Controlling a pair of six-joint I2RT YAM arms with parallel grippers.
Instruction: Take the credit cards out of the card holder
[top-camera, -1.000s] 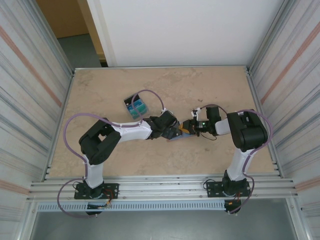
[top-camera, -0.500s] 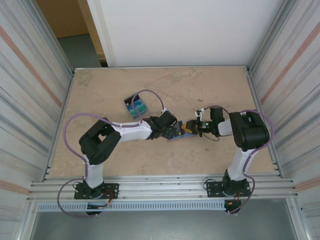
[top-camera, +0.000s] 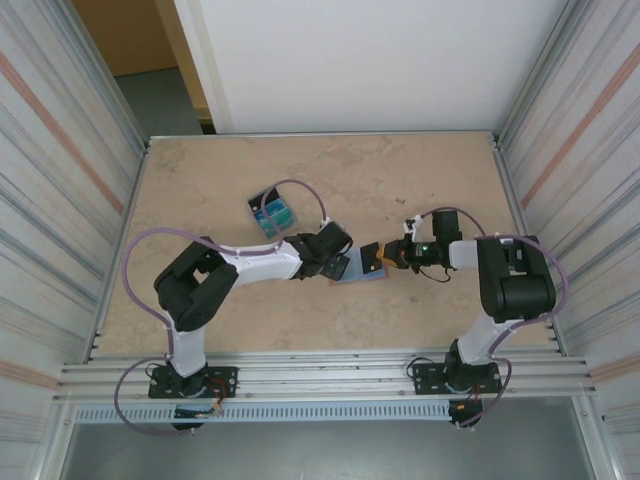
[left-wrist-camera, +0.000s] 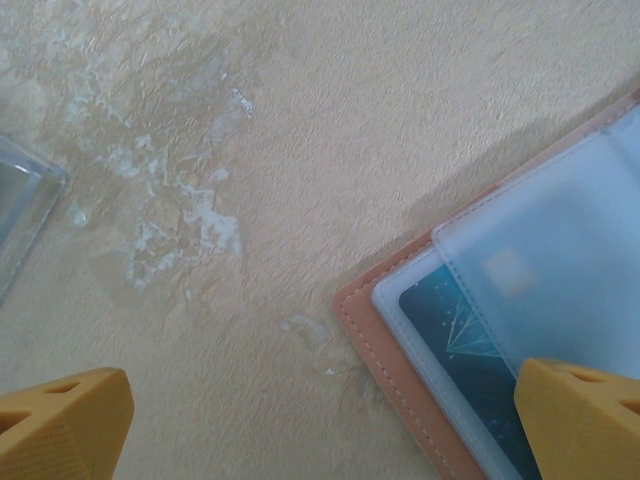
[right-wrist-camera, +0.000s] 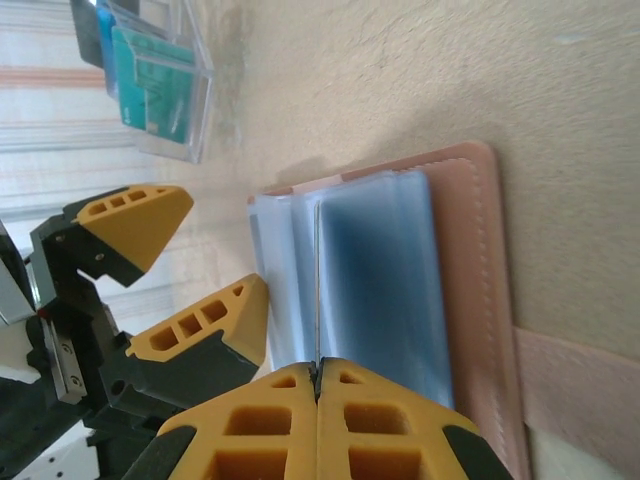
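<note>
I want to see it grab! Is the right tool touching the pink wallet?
Not touching. The right wrist view shows the right tool shut on a black card above the wallet, its edge running from between the tips.

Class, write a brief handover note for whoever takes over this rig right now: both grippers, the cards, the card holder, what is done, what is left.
Left gripper: open, straddling a corner of the card holder, holding nothing.
Right gripper: shut on a black card, above the holder's clear sleeves.
Card holder: lying open on the table.
Done: teal and blue cards sit in the clear box.
Left: a teal card is in a sleeve; pull it out.
</note>
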